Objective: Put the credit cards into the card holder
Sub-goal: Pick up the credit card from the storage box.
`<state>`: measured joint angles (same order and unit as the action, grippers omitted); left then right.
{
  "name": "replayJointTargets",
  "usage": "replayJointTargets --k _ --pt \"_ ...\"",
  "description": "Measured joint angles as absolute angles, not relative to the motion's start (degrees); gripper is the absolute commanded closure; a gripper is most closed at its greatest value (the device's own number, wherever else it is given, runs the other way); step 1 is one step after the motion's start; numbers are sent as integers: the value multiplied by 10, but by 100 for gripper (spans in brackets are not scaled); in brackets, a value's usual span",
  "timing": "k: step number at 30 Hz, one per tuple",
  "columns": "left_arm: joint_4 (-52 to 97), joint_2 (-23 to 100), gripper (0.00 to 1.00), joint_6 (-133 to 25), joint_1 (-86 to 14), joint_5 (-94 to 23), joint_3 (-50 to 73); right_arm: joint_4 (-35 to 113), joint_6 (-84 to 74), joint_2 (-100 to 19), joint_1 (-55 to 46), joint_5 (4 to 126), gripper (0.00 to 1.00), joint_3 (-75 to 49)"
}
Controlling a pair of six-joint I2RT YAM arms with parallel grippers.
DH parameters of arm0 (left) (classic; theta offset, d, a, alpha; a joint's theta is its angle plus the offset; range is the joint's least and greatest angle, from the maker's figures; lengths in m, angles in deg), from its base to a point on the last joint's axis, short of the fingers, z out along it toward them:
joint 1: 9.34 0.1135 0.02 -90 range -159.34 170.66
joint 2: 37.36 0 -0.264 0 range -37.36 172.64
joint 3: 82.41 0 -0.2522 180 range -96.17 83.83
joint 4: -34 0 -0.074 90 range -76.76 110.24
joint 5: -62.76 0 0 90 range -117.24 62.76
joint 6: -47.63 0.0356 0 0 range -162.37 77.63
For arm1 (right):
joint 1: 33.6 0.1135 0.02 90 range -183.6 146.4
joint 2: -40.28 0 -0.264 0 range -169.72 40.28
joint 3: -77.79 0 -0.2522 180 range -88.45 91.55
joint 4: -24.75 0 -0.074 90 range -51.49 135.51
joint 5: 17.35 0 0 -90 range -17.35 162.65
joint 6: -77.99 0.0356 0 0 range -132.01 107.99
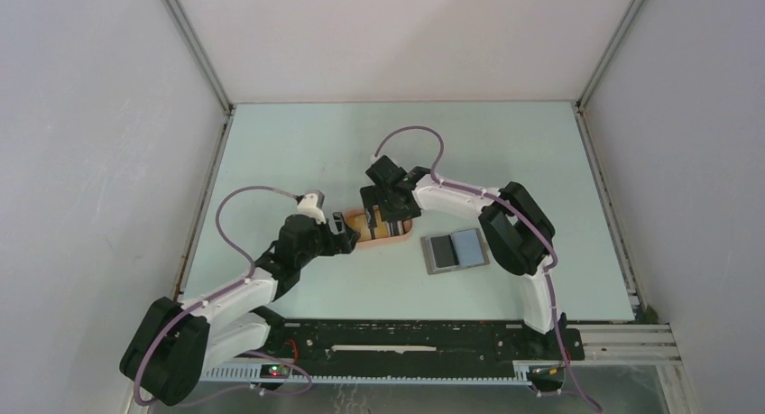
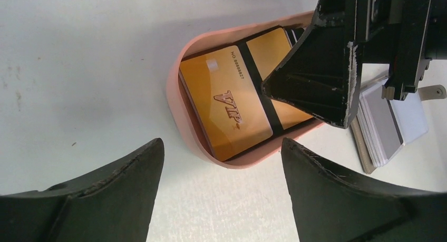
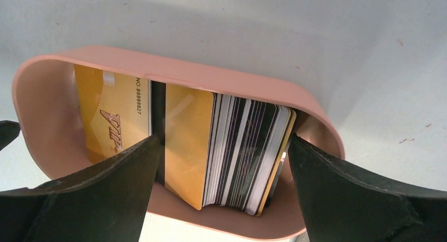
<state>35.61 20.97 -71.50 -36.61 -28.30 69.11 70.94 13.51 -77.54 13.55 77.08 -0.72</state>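
Observation:
The credit cards lie in a peach oval tray (image 1: pixel 403 234). A yellow VIP card (image 3: pixel 108 121) rests at one end, and a fanned stack (image 3: pixel 242 152) of a gold card and dark, white-striped cards fills the other. My right gripper (image 3: pixel 224 142) is open and reaches down into the tray, one finger on each side of that stack. My left gripper (image 2: pixel 221 147) is open just outside the tray's rim (image 2: pixel 176 102), facing the VIP card (image 2: pixel 226 102), with nothing between its fingers. The card holder (image 1: pixel 456 250) lies open and flat to the right of the tray.
The right gripper's black finger (image 2: pixel 321 78) crosses the left wrist view over the tray. The card holder (image 2: pixel 392 123) and its small tab (image 2: pixel 433 92) show beyond it. White enclosure walls (image 1: pixel 108 161) close in the pale green table (image 1: pixel 298 152) on three sides.

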Motion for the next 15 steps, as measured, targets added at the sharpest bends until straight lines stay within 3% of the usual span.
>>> replayJointTargets --k 15 --pt "365 248 32 -715 -363 -300 691 679 143 -763 94 636 9 -38"
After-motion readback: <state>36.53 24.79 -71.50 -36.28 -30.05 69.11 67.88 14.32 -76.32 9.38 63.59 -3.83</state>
